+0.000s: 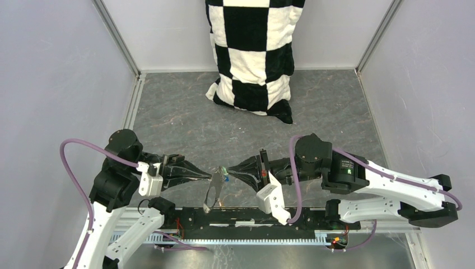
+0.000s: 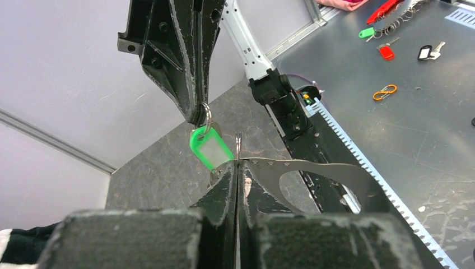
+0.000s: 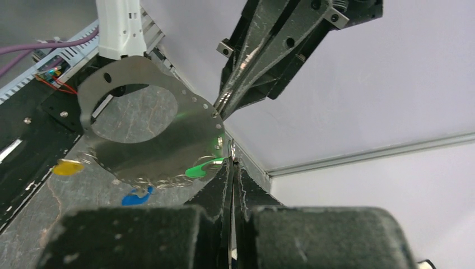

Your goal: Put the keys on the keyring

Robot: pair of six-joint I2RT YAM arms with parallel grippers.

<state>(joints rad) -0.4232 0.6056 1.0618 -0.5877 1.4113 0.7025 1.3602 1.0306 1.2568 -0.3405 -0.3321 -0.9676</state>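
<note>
While both arms meet tip to tip over the near side of the table [image 1: 185, 117], L gripper [image 1: 209, 178] is clamped shut on the rim of the keyring [image 3: 147, 150], held in the air btw the two. R gripper [image 1: 231, 174] is closed on a small silver ring [image 2: 206, 114] w/ green key [image 2: 210, 149] dangling under it, just beside the keyring. Blue key [image 3: 136, 196] & yellow key [image 3: 67, 167] hang on rings along the keyring's edge. Checkered cloth [image 1: 252, 50] sits at the back, well apart.

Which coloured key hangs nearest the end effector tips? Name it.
The green key: it hangs right at the tips of the right end effector. The blue key and yellow key dangle farther along the edge of the keyring.
</note>
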